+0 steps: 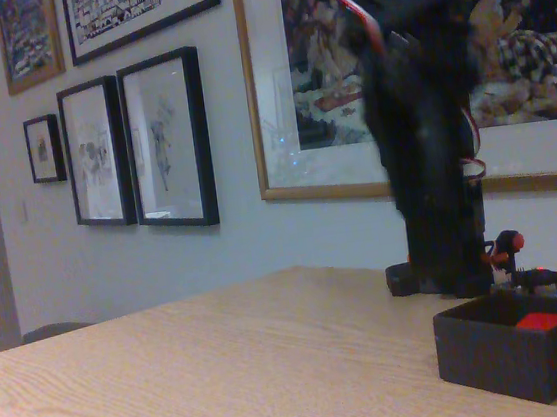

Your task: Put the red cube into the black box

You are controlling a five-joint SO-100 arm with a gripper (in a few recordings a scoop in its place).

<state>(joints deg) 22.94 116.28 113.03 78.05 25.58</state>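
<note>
Red cube point(544, 320) is inside the black box point(516, 352), top face just showing above the near wall, toward the box's right half in the fixed view. Box sits on the wooden table point(226, 365) near the right edge, just in front of the arm's base point(447, 275). Black arm point(422, 101) rises above and behind the box, blurred and dark; gripper fingers can't be made out, so can't tell if they're apart or together. Nothing touching the cube from above. Small orange-red knob point(511, 241) at the base's right side. Framed pictures point(165, 139) on the wall behind.
</note>
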